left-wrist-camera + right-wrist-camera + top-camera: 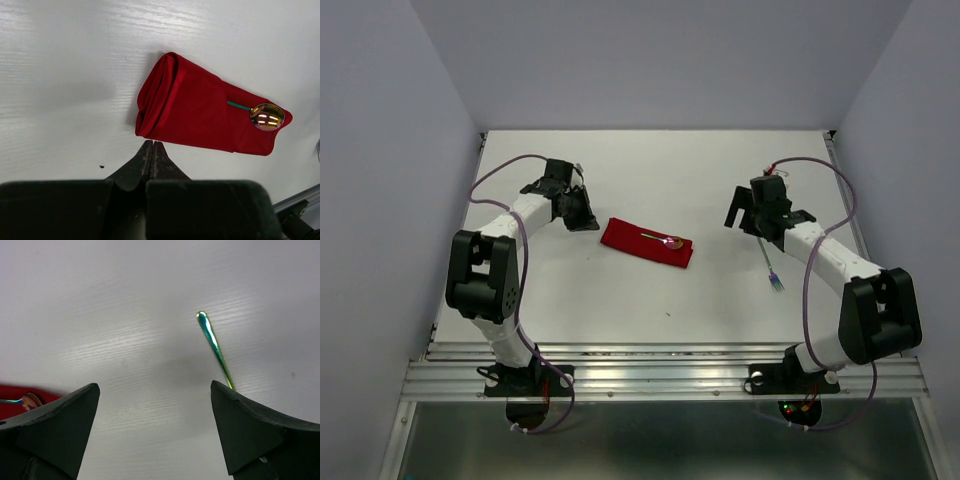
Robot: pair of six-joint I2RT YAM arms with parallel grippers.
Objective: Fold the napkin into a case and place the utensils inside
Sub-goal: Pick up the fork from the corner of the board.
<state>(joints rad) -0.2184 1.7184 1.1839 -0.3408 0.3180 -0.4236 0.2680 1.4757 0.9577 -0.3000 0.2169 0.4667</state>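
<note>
A white table (650, 170) is enclosed by pale grey walls (370, 150). A metal rail (660, 378) is fixed along its near edge.

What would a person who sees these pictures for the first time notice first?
The bright red napkin, folded narrow and flat, lies in the middle of the white table, with the shiny spoon resting on it near one end. To its right, the teal fork lies alone, below the right arm's wide-open fingers.

White table (570, 295) has the folded red case (632, 240) lying flat about mid-table, and the fork (770, 268) sitting by itself off to the right, well apart from it.
</note>
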